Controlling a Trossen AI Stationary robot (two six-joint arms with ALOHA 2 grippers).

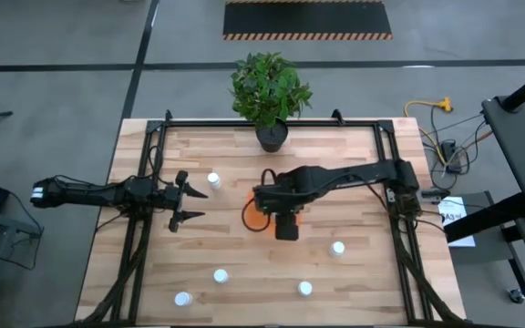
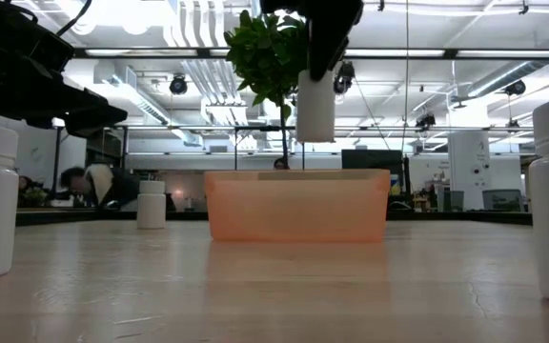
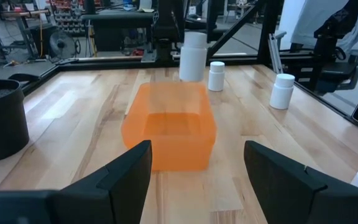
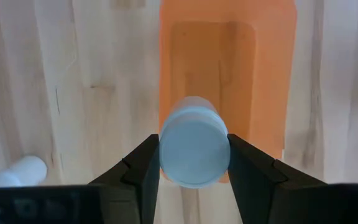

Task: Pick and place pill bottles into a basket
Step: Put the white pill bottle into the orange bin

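1. Pale wood planks, with a dark metal frame along the edges, form the counter [image 1: 354, 182], which fills the middle of the high view.
2. A bright orange basket [image 3: 169, 127], rectangular with rounded corners and smooth translucent plastic walls, is seen at the counter's centre.
3. The right pincer [image 4: 193, 155] is clamped on a white cylindrical pill bottle [image 4: 193, 148], held above the basket and clear of its rim.
4. The left pincer [image 1: 188, 201] is held with its dark fingers apart and nothing between them, at centre left of the high view.
5. Other white bottles stand scattered: one [image 1: 213, 180] near the left pincer, and four toward the lower edge.
6. A leafy plant in a black pot [image 1: 271, 135] is placed at the top edge.
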